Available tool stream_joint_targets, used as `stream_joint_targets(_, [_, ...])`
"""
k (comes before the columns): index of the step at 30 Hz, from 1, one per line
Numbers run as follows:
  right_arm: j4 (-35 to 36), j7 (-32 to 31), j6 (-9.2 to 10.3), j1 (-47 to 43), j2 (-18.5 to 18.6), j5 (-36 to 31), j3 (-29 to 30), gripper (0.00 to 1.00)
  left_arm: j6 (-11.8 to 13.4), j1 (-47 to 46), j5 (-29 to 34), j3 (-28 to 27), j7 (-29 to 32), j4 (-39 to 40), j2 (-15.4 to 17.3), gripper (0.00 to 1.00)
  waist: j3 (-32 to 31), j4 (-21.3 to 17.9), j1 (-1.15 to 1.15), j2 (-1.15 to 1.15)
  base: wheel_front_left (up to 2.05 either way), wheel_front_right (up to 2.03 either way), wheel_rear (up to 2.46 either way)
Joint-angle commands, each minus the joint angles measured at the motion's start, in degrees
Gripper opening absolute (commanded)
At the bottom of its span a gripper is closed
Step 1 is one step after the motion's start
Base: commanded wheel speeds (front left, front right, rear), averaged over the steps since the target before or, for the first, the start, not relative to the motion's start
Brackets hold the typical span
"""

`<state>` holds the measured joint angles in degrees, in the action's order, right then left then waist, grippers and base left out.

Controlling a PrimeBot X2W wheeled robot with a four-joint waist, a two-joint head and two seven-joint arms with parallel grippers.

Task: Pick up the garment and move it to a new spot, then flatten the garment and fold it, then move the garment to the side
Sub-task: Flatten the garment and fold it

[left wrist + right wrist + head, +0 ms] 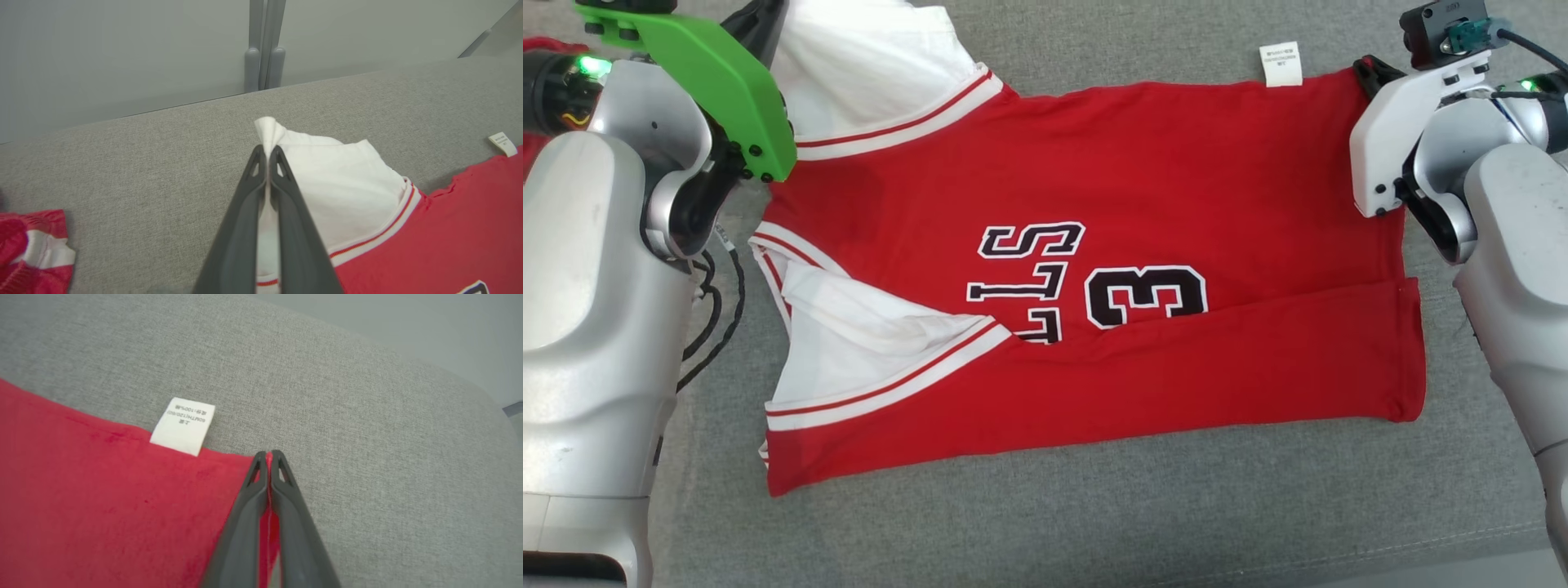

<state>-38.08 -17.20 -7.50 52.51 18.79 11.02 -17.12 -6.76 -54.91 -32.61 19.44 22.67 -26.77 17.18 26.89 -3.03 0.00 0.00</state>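
Bright, even, soft light; faint shadows; all views sharp, no glare.

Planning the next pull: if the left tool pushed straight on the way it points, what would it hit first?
Probably the bare grey cushion just past the white sleeve that the left tool pinches; depth is unclear.

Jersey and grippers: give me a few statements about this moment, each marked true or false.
1. The left gripper is shut on the white sleeve of the red jersey. True.
2. The right gripper hangs open above the jersey. False: it is shut on the jersey's red corner.
3. A white care label sticks out from the jersey's edge onto the grey cushion. True.
4. The jersey's number is 7. False: a 3 shows.
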Motion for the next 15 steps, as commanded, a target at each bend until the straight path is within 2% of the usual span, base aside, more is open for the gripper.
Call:
stream_joint_targets(1, [-1.1, 0.8, 0.01, 0.9, 0.3, 0.5, 0.1, 0.00, -0.2, 0.8, -0.6, 0.0, -0.8, -0.5, 0.0, 0.00, -1.2, 0.9, 0.00, 0.00, 0.00, 0.00, 0.00])
stream_joint_targets(8, [-3.6, 7.4, 0.01, 1.3, -0.3, -0.3, 0.8, 0.00, -0.4, 2.2, -1.6, -0.5, -4.9, -1.8, 0.3, 0.00, -3.8, 1.2, 0.00, 0.00, 0.00, 0.00, 0.00])
stream_joint_targets(15, [-0.9, 14.1, 0.01, -3.0, -0.3, 1.0, 0.9, 0.00, -0.6, 7.3, -2.9, -0.5, -8.9, 1.4, 1.2, 0.00, -8.0, 1.2, 0.00, 0.00, 0.00, 0.00, 0.00])
